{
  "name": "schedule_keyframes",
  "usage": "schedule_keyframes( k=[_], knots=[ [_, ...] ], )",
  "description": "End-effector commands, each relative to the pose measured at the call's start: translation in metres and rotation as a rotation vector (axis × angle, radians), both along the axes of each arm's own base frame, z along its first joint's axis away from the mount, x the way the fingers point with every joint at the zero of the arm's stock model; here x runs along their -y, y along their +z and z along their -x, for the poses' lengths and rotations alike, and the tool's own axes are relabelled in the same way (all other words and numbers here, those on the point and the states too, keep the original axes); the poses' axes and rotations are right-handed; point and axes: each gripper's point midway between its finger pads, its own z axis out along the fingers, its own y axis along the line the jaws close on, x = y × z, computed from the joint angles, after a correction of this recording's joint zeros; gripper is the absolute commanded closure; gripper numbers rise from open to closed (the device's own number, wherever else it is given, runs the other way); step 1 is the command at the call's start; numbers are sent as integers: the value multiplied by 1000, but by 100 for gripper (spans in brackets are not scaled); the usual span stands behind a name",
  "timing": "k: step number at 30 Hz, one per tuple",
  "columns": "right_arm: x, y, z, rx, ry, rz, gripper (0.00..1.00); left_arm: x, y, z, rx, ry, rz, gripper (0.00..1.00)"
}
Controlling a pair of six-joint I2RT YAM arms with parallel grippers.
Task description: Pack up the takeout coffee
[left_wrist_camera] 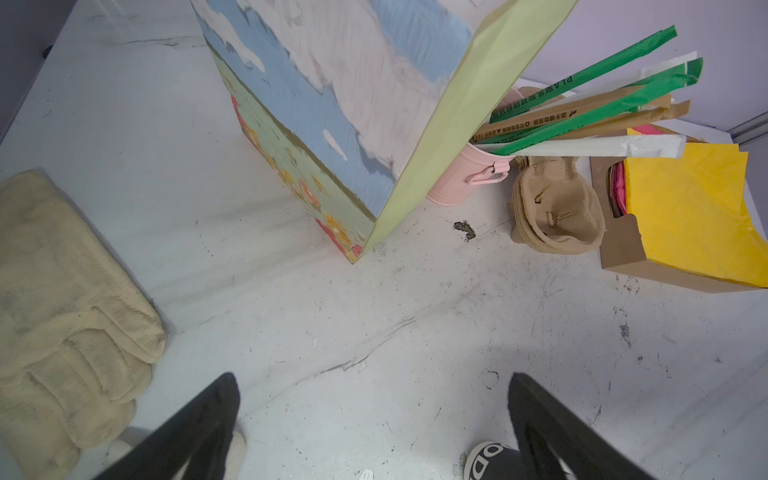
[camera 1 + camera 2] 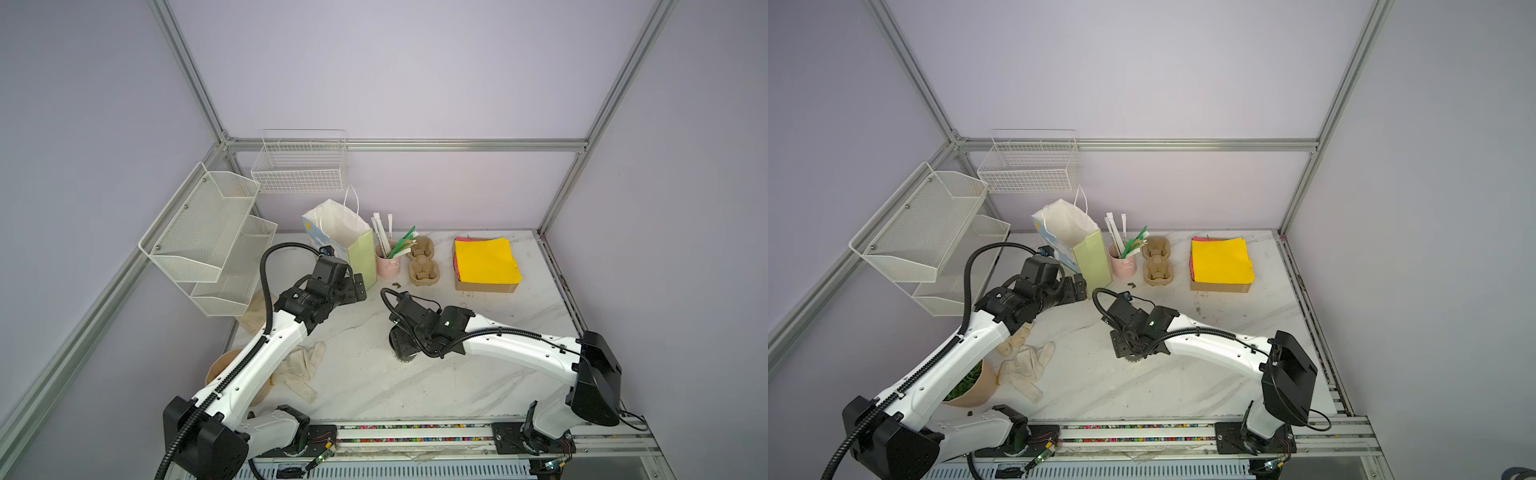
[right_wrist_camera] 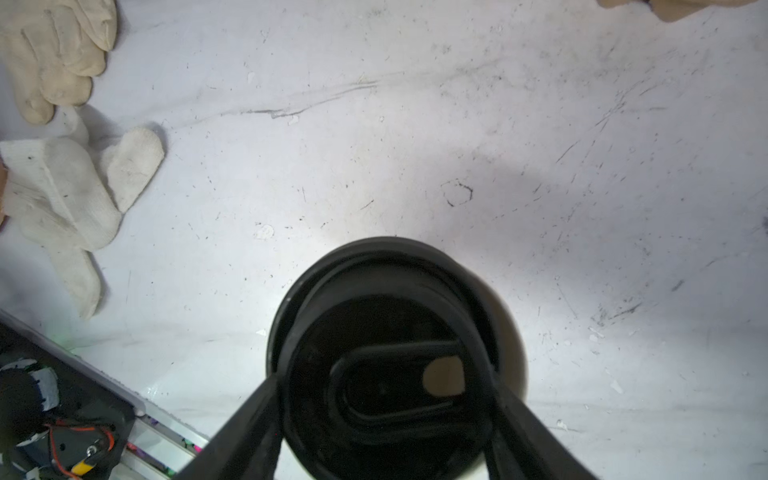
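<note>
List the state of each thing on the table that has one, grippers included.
left gripper: open, empty.
right gripper: closed on the sip lid.
sip lid: atop the black cup, seating unclear.
black cup: upright on the table.
paper bag: upright, mouth open.
pink cup: upright, holding straws.
cup carrier: wells empty.
gloves: lying limp.

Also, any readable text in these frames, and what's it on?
"PLA" on a green straw wrapper in the pink cup; the Chinese characters after it are too blurred to read.
Brown straw wrappers: Chinese print, too small to read.
Black cup: white letters, cut off by the frame edge, no whole word readable.
Left arm's wrist label in a top view: too small.
</note>
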Motion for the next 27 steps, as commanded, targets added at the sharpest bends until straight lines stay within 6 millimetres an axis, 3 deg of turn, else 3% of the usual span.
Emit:
schedule_keyframes(
  k=[1, 9, 15, 27],
  knots=[
    [8, 5, 1, 2, -32, 52, 28, 0, -5, -1, 15, -22, -3, 0],
    [7, 20, 1, 18, -37, 54, 28, 1, -9, -1, 4, -31, 4, 0],
    [11, 2, 8, -19, -27, 106, 28, 2, -12, -2, -4, -35, 5, 0],
    [8, -8, 5, -21, -18, 144, 29, 5, -16, -2, -22, -48, 13, 0]
  ],
)
